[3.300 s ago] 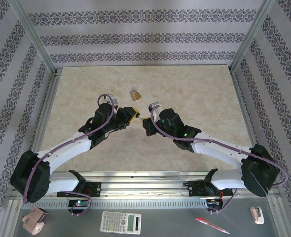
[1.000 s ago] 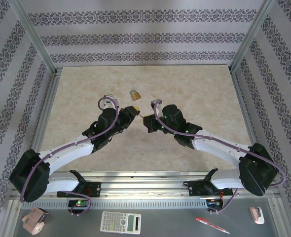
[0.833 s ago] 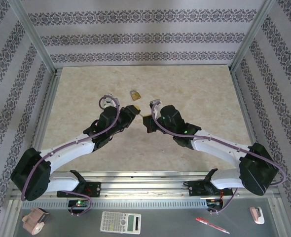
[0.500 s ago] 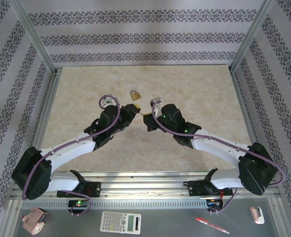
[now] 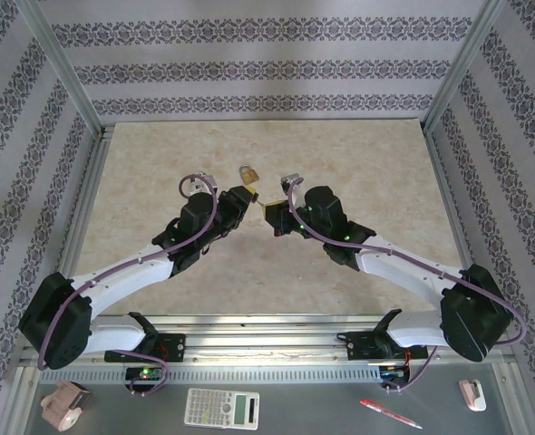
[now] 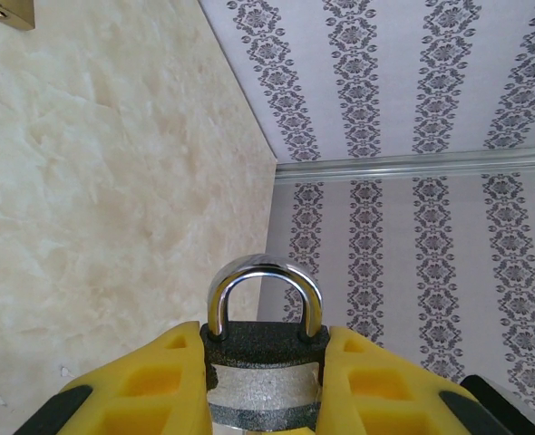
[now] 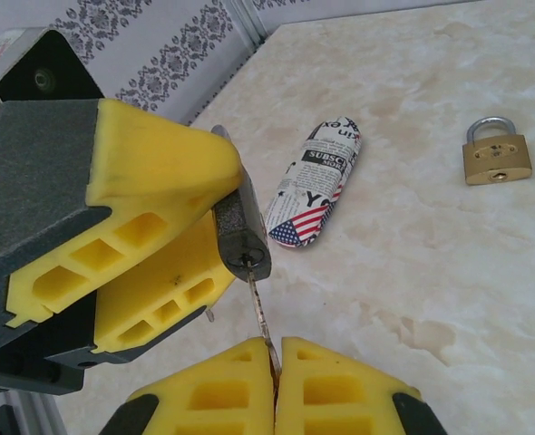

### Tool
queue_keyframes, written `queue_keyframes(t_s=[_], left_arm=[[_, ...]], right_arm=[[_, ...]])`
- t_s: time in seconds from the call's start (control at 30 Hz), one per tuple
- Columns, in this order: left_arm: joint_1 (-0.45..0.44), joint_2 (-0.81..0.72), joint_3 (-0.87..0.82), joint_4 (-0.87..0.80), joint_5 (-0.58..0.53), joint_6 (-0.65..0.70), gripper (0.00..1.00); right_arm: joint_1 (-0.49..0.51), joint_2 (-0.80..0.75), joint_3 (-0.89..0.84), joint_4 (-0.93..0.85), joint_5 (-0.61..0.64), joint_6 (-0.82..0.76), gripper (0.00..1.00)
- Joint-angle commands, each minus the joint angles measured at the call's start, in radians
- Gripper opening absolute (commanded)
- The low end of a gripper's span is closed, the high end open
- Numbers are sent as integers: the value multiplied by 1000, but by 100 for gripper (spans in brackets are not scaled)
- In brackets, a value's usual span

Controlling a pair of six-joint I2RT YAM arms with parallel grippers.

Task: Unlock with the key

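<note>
Striped floral wallpaper walls (image 5: 267, 54), aluminium frame posts (image 5: 68, 77), pale marbled tabletop (image 5: 358, 163), even light

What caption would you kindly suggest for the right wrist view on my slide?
Right gripper holds the key at the keyhole of the dark-grey padlock gripped by the left gripper.

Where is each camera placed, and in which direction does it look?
Top external: above, behind the bases, looking down on the table; both arms, left gripper facing right gripper.
Left wrist: looks along yellow fingers, shut on the dark-grey padlock, toward the wall.
Right wrist: looks along its fingers, pinching the key at that padlock's keyhole.
Shared: both wrist views show the brass padlock.
</note>
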Motion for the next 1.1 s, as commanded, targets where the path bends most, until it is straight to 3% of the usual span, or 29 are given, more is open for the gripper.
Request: queue_keyframes(t_s=[0.0,0.33,0.53,1.07], left_arm=[[-86,-12,-33,9,227,-35,0],[-79,3,-17,38,309,-41,0],[-73,69,23,100,429,-39,0],[-66,36,28,19,458,41,0]], right_arm=[[9,-27,66,228,-76,-32,0],[12,-29,102,141,-115,-147,0],[11,-54,92,95,-112,-185,0],[-22,-132,36,189,-139,-38,0]])
